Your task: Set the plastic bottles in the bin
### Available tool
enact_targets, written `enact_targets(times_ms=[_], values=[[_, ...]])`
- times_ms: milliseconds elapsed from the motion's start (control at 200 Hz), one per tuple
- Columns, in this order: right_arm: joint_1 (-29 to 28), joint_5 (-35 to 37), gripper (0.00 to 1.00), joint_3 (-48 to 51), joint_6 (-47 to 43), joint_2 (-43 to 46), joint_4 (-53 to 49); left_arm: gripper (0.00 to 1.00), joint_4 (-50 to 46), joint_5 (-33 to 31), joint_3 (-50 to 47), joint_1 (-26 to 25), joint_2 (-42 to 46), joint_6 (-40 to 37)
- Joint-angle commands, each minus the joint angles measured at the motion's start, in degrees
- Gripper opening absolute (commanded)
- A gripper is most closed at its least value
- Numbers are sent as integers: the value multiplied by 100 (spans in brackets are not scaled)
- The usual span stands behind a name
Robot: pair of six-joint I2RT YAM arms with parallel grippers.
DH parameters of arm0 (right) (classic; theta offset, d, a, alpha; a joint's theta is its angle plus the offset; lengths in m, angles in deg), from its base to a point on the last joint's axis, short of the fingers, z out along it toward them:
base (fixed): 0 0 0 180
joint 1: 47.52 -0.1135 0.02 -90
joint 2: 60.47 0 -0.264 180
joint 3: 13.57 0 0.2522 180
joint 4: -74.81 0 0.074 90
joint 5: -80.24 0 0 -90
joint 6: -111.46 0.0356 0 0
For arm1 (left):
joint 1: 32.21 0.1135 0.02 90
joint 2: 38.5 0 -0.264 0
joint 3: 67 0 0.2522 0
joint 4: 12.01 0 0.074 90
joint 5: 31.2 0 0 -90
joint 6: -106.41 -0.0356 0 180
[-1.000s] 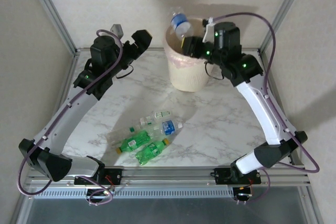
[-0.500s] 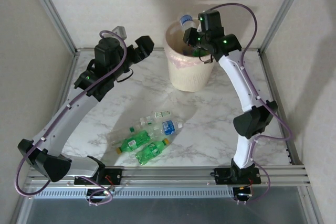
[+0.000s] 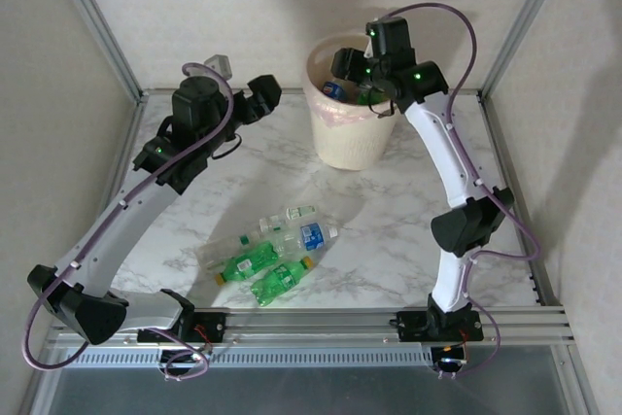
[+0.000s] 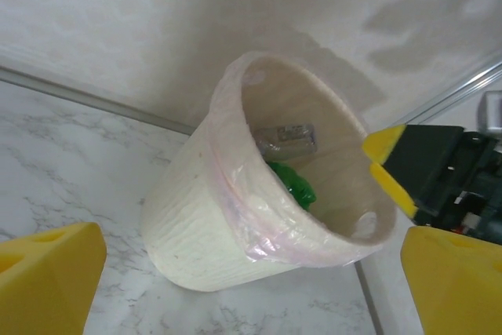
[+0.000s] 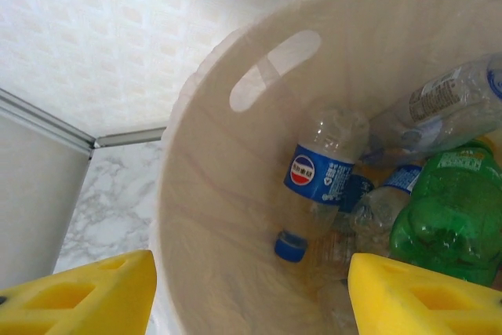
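The marble worktop carries the cream bin at its far side, lined with a pinkish bag. The right pincer hangs over the bin's mouth, its yellow-padded jaws parted with nothing between them. The left pincer hovers near the bin's left side, spread wide and empty. Inside the bin lie several bottles: a clear bottle with a blue label, its blue cap pointing toward the bottom, a green bottle beside it, and a second clear bottle above. Toward the front of the worktop a cluster of bottles lies huddled together: two green with yellow caps, the others clear.
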Motion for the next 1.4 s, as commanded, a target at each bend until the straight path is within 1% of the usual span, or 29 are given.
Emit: enact_targets(times_ms=[0,150,345,451,571,696,836,1106,1206,1397], values=[[-190,82,66,332,-177,714,166,97,-198,-52,-58,-9,51,-431],[-377,200,66,1156,-254,1520,373,95,-612,-98,-219,-116,32,-1062],[-574,38,67,2524,-186,2664,715,93,-925,-214,-613,-581,74,-1766],[-751,-9,69,3025,-200,3059,752,92,-1170,-249,-787,-878,41,-1925],[-960,-44,70,3460,-184,3315,804,91,-1385,-270,-1001,-950,55,-1919],[-1107,-48,71,3698,-134,3368,823,91,-1431,-227,-1193,-958,139,-1956],[-1136,-85,72,3835,-78,3354,921,91,-1494,-354,-1350,-1012,-28,-2003],[-1223,-9,77,3946,-18,3432,945,91,-1325,-170,-1780,-1336,-715,-2255],[-1224,23,79,4078,39,3592,985,91,-1323,-306,-1757,-1471,-1032,-2375],[-1224,137,80,4115,141,3724,880,91,-1227,-392,-1620,-1534,-1511,-2534]])
